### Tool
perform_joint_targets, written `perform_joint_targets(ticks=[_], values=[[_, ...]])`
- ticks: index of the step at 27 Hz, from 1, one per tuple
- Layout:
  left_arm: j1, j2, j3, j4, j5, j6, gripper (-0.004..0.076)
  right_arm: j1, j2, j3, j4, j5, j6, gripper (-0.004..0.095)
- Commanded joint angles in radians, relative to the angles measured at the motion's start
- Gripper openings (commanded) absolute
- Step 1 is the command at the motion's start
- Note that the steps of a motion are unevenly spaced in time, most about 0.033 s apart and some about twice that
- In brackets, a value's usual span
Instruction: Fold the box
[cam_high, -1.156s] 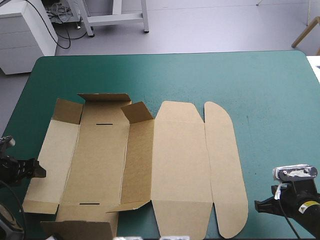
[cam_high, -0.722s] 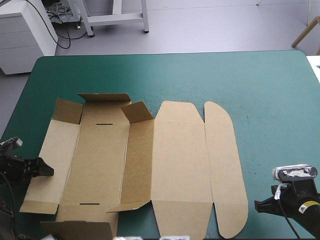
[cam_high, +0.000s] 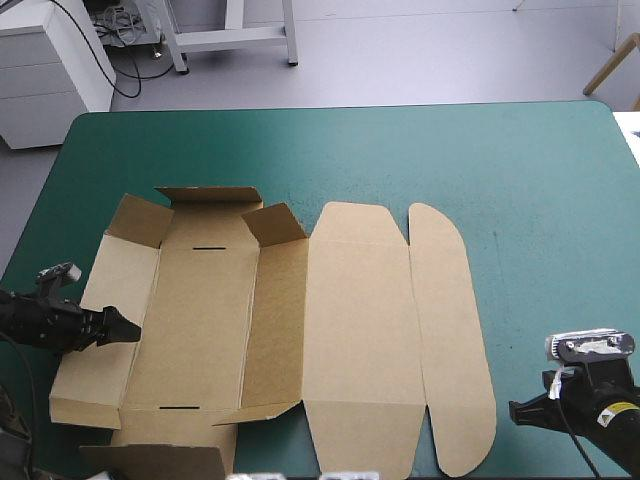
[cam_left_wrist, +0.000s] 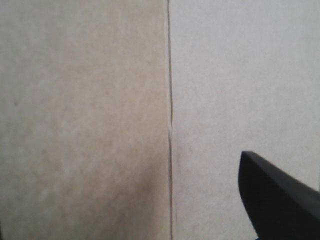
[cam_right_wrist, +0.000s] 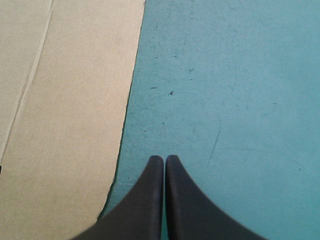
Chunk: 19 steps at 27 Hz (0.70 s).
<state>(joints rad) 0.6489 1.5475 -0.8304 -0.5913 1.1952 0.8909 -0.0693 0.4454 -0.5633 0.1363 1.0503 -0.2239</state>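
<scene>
Box (cam_high: 360, 320): flat, matte brown board, creased, round-ended.

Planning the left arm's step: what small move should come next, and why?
Probably close the left gripper on the box's left side panel and tip it up along its crease: the gripper hangs open over that panel, which lies almost flat, while the right gripper sits shut over the teal-green cover beside the box.

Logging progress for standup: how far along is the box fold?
Done: little; the box lies mostly flat, only left-end flaps tilted up. In hand: left pincer open over its left wall panel. Left: all walls; right pincer shut, off the board.
</scene>
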Motion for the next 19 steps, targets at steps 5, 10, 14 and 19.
perform_joint_targets(ticks=[5,10,14,19], values=[[-0.022,0.002,0.014,0.003,0.107,-0.028,0.0447,-0.008,0.008,-0.026,0.005,-0.049,-0.014,-0.0004],[-0.022,0.002,0.014,0.008,0.107,-0.03,0.0078,-0.008,0.008,-0.026,0.005,-0.049,-0.014,-0.0004],[-0.022,0.002,0.014,0.046,0.107,-0.044,-0.001,-0.008,0.008,-0.026,0.005,-0.052,-0.014,-0.0004],[-0.022,0.002,0.014,0.092,0.107,-0.06,-0.001,-0.008,0.008,-0.026,0.005,-0.052,-0.014,-0.0004]])
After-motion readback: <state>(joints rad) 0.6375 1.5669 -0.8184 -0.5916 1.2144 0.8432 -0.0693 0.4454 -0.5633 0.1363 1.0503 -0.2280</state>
